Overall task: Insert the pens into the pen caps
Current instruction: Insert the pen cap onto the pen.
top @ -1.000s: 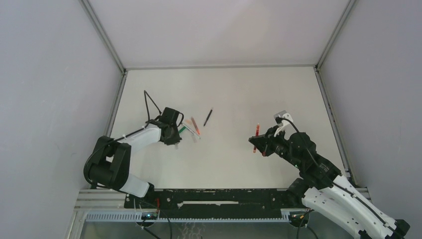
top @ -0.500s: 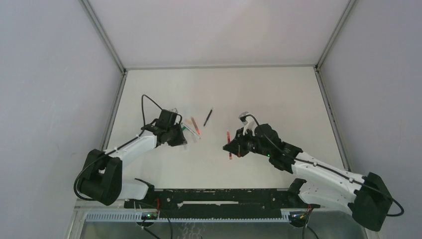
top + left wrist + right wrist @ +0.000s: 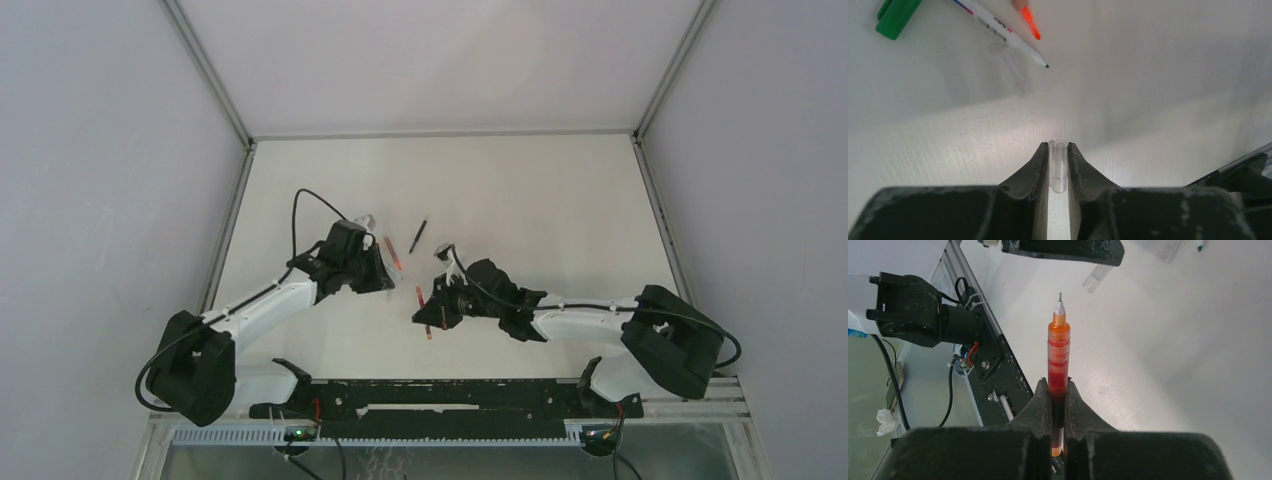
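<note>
My left gripper [image 3: 1059, 147] is shut on a small clear pen cap [image 3: 1060, 167] that stands upright between the jaws, its open end facing outward. The right gripper [image 3: 1059, 386] is shut on a red pen [image 3: 1059, 352], whose bare tip points away from the gripper toward the left gripper [image 3: 1063, 250] and the clear cap [image 3: 1096, 279]. A gap remains between tip and cap. From above, the left gripper [image 3: 375, 275] and the right gripper [image 3: 432, 305] with the red pen [image 3: 424, 312] are close together, left of the table's middle.
A pale-barrelled pen [image 3: 1003, 35] with a green end [image 3: 895, 20] and a second red pen [image 3: 1030, 22] lie on the table beyond the left gripper. A black pen [image 3: 418, 235] lies further back. The black base rail [image 3: 440, 395] runs along the near edge.
The right arm has swung left across the table carrying the red pen, ending close to the left gripper. The left gripper has shifted right and a little nearer, still holding the cap.
</note>
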`<state>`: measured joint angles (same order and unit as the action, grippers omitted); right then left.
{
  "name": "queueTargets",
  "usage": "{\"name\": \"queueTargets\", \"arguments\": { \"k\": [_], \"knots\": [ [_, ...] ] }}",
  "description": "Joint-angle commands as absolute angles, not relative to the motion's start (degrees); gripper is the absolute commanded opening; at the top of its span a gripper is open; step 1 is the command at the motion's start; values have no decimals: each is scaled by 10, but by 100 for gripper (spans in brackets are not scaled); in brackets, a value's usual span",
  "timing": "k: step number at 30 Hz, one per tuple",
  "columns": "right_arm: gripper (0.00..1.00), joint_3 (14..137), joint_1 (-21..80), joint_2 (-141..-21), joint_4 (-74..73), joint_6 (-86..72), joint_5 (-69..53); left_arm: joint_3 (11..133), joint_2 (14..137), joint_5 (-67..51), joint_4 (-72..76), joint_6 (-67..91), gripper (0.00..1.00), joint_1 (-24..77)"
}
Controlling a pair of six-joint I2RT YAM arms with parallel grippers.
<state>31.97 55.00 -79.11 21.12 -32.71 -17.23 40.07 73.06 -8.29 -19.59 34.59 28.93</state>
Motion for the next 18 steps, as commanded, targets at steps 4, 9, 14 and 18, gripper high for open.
{"name": "queueTargets", "arguments": {
  "k": [4, 9, 14, 18],
  "knots": [
    [0, 344, 574, -850, 314, -346, -197, 457, 674, -115, -166, 369, 20, 304],
    [0, 361, 580, -888, 328, -364, -199, 462, 646, -127, -151, 383, 22, 306],
    [0, 386, 582, -910, 331, -371, -196, 461, 627, -131, -136, 389, 22, 307],
    [0, 399, 582, -912, 334, -376, -192, 456, 619, -133, -127, 393, 23, 308]
  ]
}}
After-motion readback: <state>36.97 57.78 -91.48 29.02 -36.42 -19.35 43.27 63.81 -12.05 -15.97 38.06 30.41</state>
